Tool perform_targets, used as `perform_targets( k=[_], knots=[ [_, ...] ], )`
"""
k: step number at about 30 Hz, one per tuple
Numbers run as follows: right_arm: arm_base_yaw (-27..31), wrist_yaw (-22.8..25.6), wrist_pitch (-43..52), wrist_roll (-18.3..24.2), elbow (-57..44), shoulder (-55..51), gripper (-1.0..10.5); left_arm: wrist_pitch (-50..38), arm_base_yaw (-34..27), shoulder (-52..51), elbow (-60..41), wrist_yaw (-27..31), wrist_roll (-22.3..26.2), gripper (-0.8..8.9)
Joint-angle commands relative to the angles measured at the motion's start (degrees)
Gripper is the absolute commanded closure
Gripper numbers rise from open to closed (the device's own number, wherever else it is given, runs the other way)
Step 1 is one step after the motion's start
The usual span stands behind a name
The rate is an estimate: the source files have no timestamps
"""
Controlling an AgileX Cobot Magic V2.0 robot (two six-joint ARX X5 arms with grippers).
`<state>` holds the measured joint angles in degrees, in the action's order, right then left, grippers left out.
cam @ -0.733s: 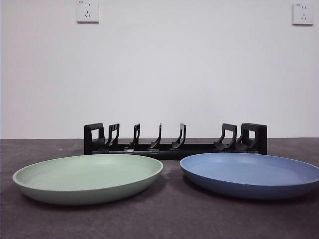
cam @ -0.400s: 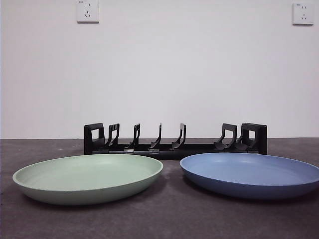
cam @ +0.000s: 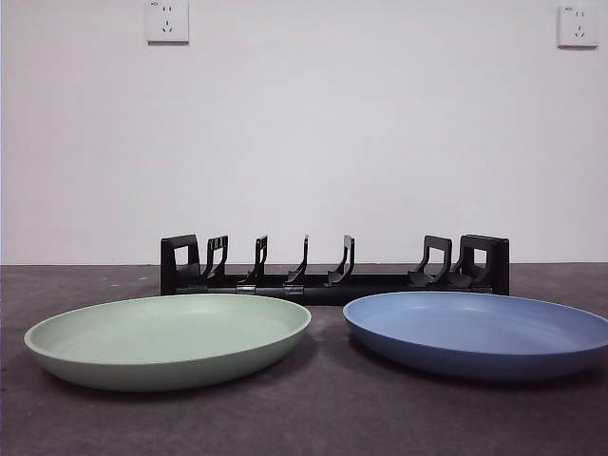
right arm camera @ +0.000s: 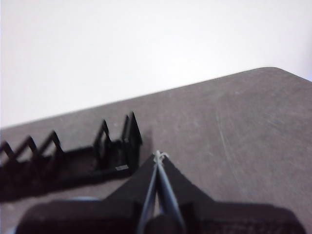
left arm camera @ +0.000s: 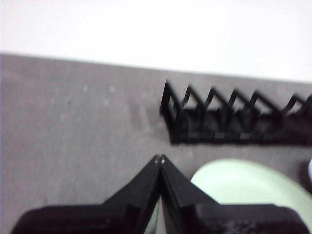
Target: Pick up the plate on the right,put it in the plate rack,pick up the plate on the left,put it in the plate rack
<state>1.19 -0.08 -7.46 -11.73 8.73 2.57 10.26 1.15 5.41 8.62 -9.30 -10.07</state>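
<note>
Black plastic forms the long low plate rack (cam: 334,268), which in the front view stands across the far side of the dark grey bench (cam: 313,418), with blocky ends and a row of upright slotted dividers that hold nothing. Nearer the camera lie two round shallow plates flat on the bench: a pale green plate (cam: 168,340) on the left and a blue plate (cam: 477,332) on the right, close together but apart, both just before the rack. The blue plate's right rim is cut off by the picture's edge. Two white wall sockets (cam: 167,21) sit high on the pale wall; no writing on them can be read. Neither arm shows in this view.

From the left wrist, the left gripper (left arm camera: 160,160) has its black jaws pressed together at the tips, grasping nothing, above the rim of the green plate (left arm camera: 243,190); the rack (left arm camera: 234,119) lies beyond, blurred.

From the right wrist, the right gripper (right arm camera: 158,155) likewise has its jaws clenched on nothing. One blocky end of the rack (right arm camera: 68,156) shows, out of focus, and only a blue sliver at the picture's edge shows beside the gripper's body.
</note>
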Motion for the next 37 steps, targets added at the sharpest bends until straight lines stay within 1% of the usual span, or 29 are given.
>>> perform_targets(
  k=[1, 4, 7, 9, 12, 17, 21, 23, 26, 30, 36, 37],
  knots=[
    [-0.02, -1.46, -0.74, -3.15, 4.28, 2.43, 9.6, -0.35, -0.2, 1.66, 3.06, -1.31, -2.01, 8.2],
    [-0.02, -4.59, -2.36, -3.1, 9.7, 6.29, 9.6, 0.96, -0.2, 4.46, 7.21, -3.8, -1.99, 8.2],
    [-0.04, -7.06, -6.4, -2.51, 16.68, 11.43, 9.6, 4.2, -0.2, 8.2, 12.2, -6.78, -1.88, 8.2],
    [-0.02, -9.05, -9.07, -0.17, 20.79, 14.62, 9.6, 6.88, -0.2, 10.91, 15.76, -9.07, -1.57, 8.2],
    [-0.04, -13.07, -15.72, 4.59, 27.85, 20.22, 9.6, 11.47, -0.2, 15.12, 21.33, -12.81, 0.7, 8.2],
    [-0.04, -17.38, -31.52, 12.48, 39.5, 29.79, 9.6, 20.39, -0.2, 21.75, 30.45, -18.25, 4.2, 8.2],
    [-0.04, -20.94, -42.69, 16.28, 46.51, 36.09, 9.6, 27.82, -0.07, 26.21, 36.74, -22.03, 7.5, 8.2],
    [-0.04, -22.58, -47.32, 17.14, 49.27, 38.84, 9.6, 31.74, -0.04, 28.37, 39.71, -24.17, 9.27, 8.2],
    [-0.04, -24.9, -51.69, 18.05, 51.87, 41.94, 9.6, 36.61, -0.02, 30.88, 43.08, -26.29, 11.65, 8.2],
    [-0.11, -26.14, -53.46, 18.38, 53.02, 44.41, 9.6, 41.24, 0.24, 33.46, 45.94, -27.15, 14.58, 8.2],
    [-0.11, -26.43, -53.37, 18.32, 53.05, 44.52, 9.4, 41.42, 1.9, 34.77, 46.23, -27.21, 14.64, 8.12],
    [-0.11, -27.39, -53.33, 18.32, 53.05, 44.52, 8.8, 41.33, 2.12, 34.91, 46.23, -27.21, 14.62, 7.88]
  ],
)
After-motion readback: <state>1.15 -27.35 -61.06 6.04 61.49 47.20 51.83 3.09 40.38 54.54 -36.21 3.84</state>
